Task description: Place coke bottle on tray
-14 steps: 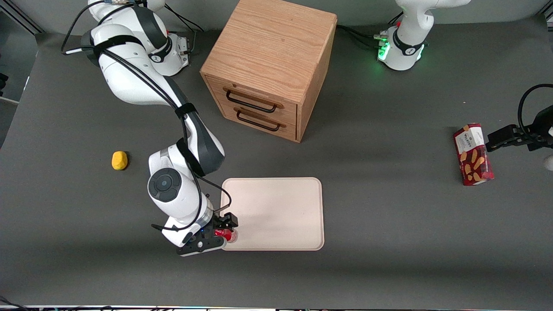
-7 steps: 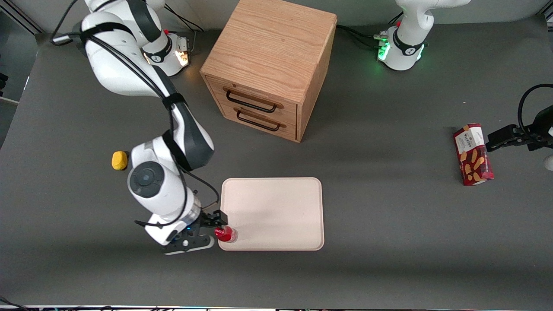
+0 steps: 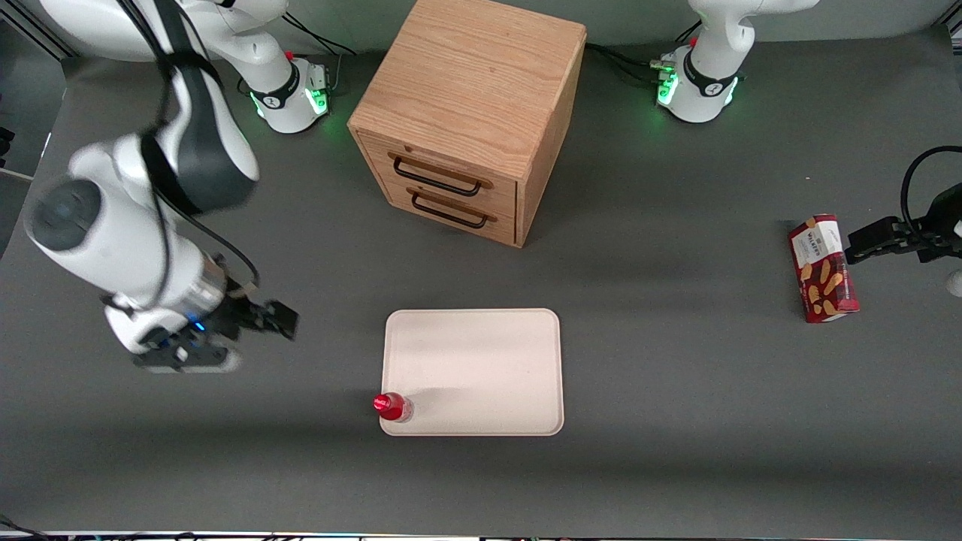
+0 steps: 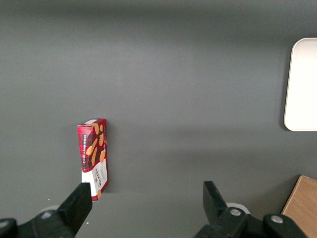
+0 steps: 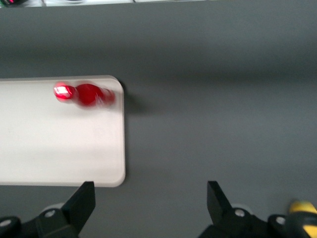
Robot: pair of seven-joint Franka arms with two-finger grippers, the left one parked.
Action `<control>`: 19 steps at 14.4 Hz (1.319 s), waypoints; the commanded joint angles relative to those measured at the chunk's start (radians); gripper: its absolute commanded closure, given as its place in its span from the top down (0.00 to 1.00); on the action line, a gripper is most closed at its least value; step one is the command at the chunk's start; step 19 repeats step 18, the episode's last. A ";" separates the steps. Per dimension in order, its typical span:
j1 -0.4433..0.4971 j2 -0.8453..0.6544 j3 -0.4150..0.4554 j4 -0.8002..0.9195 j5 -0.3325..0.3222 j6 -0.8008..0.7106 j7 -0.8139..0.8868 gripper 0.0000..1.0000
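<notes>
Your table (image 3: 676,391) reads as a matt dark grey sheet, smooth with no sheen. The tray (image 3: 481,353) looks like pale matt plastic, even and unmarked. On its corner, the coke bottle (image 3: 392,406) shows glossy red plastic, a bright glint on the cap. The cabinet (image 3: 466,83) is oak-like wood with clear grain, satin finish, and thin dark metal-looking handles (image 3: 438,178). Your gripper (image 3: 255,319), up over the table near the working arm's end, jaws parted, is matt black; the arm shell (image 3: 105,225) is glossy white plastic. The snack box (image 3: 822,268) is printed card.
</notes>
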 commanded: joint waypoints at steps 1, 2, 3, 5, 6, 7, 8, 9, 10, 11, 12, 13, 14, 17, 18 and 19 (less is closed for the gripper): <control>0.014 -0.288 -0.038 -0.310 0.011 -0.001 0.005 1.00; 0.014 -0.357 -0.044 -0.377 0.006 -0.001 0.005 1.00; 0.014 -0.420 -0.054 -0.430 0.005 -0.004 0.005 1.00; 0.014 -0.503 -0.078 -0.481 -0.031 -0.056 0.005 1.00; 0.014 -0.517 -0.078 -0.478 -0.075 -0.097 0.009 1.00; 0.011 -0.518 -0.083 -0.464 -0.097 -0.142 0.006 1.00; 0.011 -0.518 -0.095 -0.447 -0.100 -0.168 0.006 1.00; 0.013 -0.518 -0.104 -0.429 -0.100 -0.182 0.014 1.00; 0.013 -0.518 -0.106 -0.404 -0.100 -0.218 0.014 1.00; 0.013 -0.517 -0.106 -0.375 -0.101 -0.252 0.014 1.00; 0.011 -0.514 -0.106 -0.352 -0.101 -0.269 0.015 1.00; 0.011 -0.509 -0.106 -0.331 -0.100 -0.280 0.015 1.00; 0.010 -0.497 -0.110 -0.306 -0.100 -0.286 0.005 1.00; 0.011 -0.469 -0.138 -0.272 -0.100 -0.288 0.005 1.00; 0.010 -0.465 -0.138 -0.272 -0.100 -0.289 0.003 1.00; 0.010 -0.465 -0.138 -0.272 -0.100 -0.289 0.003 1.00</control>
